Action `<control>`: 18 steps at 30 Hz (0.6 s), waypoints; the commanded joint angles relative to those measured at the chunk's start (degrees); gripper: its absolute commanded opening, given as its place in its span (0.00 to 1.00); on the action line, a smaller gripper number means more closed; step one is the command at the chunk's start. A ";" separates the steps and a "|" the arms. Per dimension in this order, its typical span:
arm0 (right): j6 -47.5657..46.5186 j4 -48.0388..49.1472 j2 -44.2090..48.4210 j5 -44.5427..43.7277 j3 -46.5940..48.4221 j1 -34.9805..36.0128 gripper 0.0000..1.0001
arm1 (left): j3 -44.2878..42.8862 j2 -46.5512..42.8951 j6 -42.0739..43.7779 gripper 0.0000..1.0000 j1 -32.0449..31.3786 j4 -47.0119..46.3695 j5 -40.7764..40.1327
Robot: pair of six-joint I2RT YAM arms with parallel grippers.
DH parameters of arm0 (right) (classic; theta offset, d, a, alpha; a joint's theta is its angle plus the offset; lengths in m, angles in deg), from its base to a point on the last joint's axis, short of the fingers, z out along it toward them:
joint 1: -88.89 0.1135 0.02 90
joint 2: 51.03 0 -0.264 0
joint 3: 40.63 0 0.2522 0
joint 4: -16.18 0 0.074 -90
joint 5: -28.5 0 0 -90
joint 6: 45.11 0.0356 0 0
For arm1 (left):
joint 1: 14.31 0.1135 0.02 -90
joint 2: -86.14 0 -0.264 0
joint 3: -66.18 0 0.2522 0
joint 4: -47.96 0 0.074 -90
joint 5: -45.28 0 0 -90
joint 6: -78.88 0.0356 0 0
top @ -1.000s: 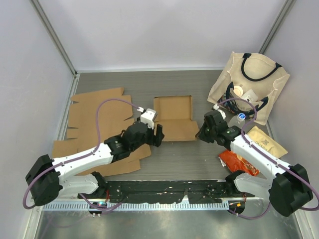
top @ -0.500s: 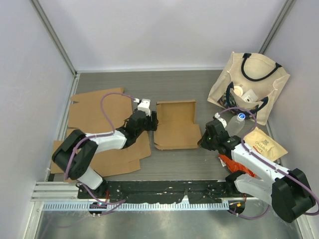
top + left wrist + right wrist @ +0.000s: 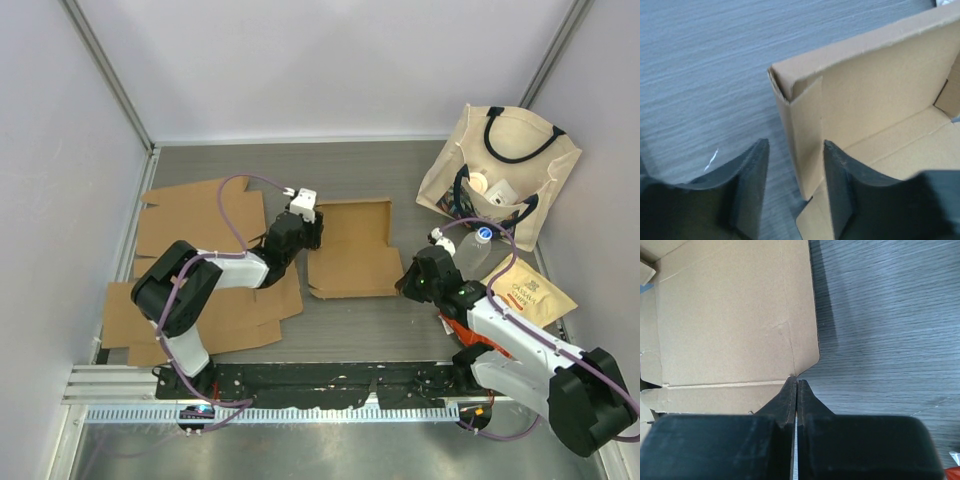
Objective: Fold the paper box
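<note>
Your left gripper [image 3: 793, 165] has swung over to the box [image 3: 352, 250] at the middle of the desk and now straddles its raised left wall, jaws narrowing but not clearly pinching yet. Your right gripper [image 3: 794, 387] stays shut, its tips against the box's right edge. The wall looks ready for folding.

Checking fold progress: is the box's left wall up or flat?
Up: the box wall stands upright between the left gripper's open fingers.
</note>
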 commanded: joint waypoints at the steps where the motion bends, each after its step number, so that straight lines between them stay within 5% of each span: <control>1: -1.49 4.56 1.80 -0.21 -1.74 -0.13 0.01 | -3.36 2.16 3.81 0.45 -0.06 -4.66 -2.71; 5: -3.60 5.62 2.68 -0.04 -3.59 0.13 0.01 | -3.36 3.74 5.30 0.28 -0.15 -7.11 -4.38; 6: -4.30 6.06 2.86 0.05 -4.03 0.05 0.01 | -3.54 4.09 6.26 0.15 -0.41 -7.56 -4.99; 8: -6.76 6.24 3.73 -2.23 -4.39 0.57 0.12 | -3.63 4.97 7.41 0.03 -0.76 -8.18 -5.44; 9: -7.03 5.71 4.35 -3.19 -4.04 0.84 0.28 | -3.36 5.15 8.20 0.01 -0.85 -8.79 -5.26; 12: -9.40 4.31 5.67 -8.45 -0.27 2.24 0.47 | -1.96 4.62 9.26 0.00 -0.85 -10.63 -3.07; 15: -12.39 3.33 3.58 -14.18 6.15 3.03 0.61 | -0.64 3.66 9.53 0.00 -0.85 -11.61 -1.40; 18: -15.72 8.75 -1.77 -14.37 10.37 3.04 0.65 | 0.50 2.95 8.65 0.00 -0.76 -12.13 -1.13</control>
